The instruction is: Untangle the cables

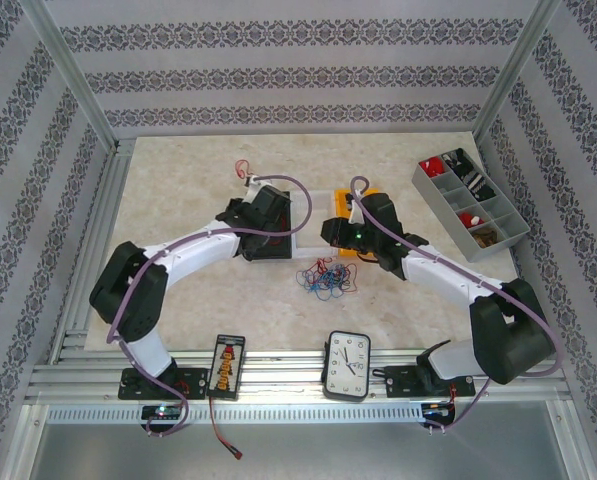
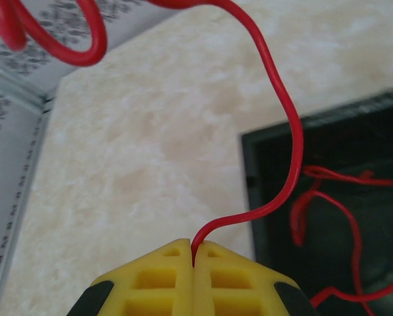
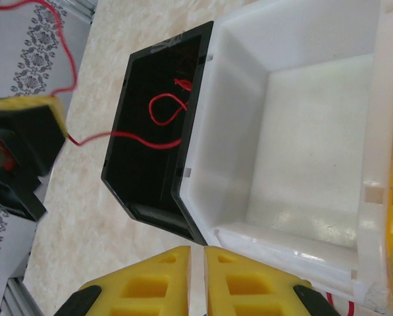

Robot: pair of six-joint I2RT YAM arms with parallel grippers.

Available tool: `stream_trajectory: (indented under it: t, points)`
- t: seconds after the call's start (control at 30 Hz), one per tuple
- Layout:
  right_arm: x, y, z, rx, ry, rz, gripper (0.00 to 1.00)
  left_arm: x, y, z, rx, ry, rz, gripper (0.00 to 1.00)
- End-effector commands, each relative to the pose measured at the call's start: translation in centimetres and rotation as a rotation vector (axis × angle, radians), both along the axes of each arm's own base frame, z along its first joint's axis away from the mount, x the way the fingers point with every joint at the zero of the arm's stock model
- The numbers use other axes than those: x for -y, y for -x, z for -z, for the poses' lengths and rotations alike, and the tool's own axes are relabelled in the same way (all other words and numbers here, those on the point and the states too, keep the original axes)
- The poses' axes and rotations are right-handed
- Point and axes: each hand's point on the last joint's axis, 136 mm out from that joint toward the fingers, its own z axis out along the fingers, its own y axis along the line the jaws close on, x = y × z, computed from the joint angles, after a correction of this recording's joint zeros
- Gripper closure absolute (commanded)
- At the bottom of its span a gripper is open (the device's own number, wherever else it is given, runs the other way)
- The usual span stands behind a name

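One thin red wire (image 2: 295, 151) was pinched between the fully closed yellow pads of the left claw (image 2: 193, 258). It rose from the tips and curled away toward 11 o'clock. In the right wrist view its far length seemed to run down into the black rectangular plastic bin (image 3: 127, 164), where other red strands lay.

The step in hand looked like the drop into that bin. To do it well, I judged, the left claw should centre over the bin's floor and come low before parting, so the springy curl falls inside and no tail hangs over the rim. A slow release should keep the wire from flicking out.

The right claw (image 3: 197, 266) hung at the near edge of the white square plastic bin (image 3: 301, 131), which from above sat at 3 o'clock of the black one. Its pads were all but closed — a thin slit between them, nothing in it.

The tangle of thin red, blue and black cables (image 1: 325, 278) lay on the pale marbled desk (image 1: 178, 190) at 6 o'clock of the white bin — likely the next pick.
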Motion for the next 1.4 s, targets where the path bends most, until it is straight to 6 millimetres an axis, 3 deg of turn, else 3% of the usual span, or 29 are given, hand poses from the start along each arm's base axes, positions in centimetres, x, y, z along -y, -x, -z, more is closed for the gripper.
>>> stream_trajectory:
  t: [0.0, 0.3, 0.47, 0.63, 0.77, 0.83, 0.97, 1.17, 1.27, 1.37]
  points:
    - [1.2, -0.1, 0.0, 0.007, 0.007, 0.039, 0.84, 3.2, 1.2, 2.6, -0.157, 0.030, 0.131, 1.00]
    - [2.4, 0.1, 0.2, 0.000, 0.017, 0.061, 0.84, 7.5, 3.8, 6.3, -0.420, 0.233, 0.254, 1.00]
    - [2.7, 0.3, -0.1, 0.007, 0.023, 0.065, 0.84, 6.9, 3.6, 8.3, -0.545, 0.337, 0.161, 1.00]
    - [3.0, 0.4, -0.4, 0.013, 0.025, 0.073, 0.84, 5.6, 2.8, 8.7, -0.575, 0.394, 0.072, 1.00]
    - [3.1, 0.5, -0.6, 0.018, 0.026, 0.072, 0.84, 5.7, 2.4, 8.6, -0.602, 0.455, 0.053, 1.00]
    - [3.0, 0.5, -0.7, 0.020, 0.022, 0.068, 0.84, 6.1, 1.8, 8.0, -0.585, 0.471, 0.060, 0.90]
    - [2.9, 0.4, -0.8, 0.019, 0.014, 0.068, 0.84, 6.6, 0.5, 6.0, -0.545, 0.488, 0.076, 0.60]
    - [2.6, 0.4, -1.1, 0.028, 0.013, 0.060, 0.84, 7.7, -1.5, 1.0, -0.447, 0.545, 0.105, 0.46]
    - [2.5, 0.5, -1.1, 0.031, 0.014, 0.058, 0.84, 7.0, -2.1, -1.0, -0.385, 0.538, 0.083, 0.36]
    - [2.5, 0.6, -1.1, 0.033, 0.018, 0.057, 0.83, 5.9, -2.3, -2.1, -0.314, 0.526, 0.065, 0.33]
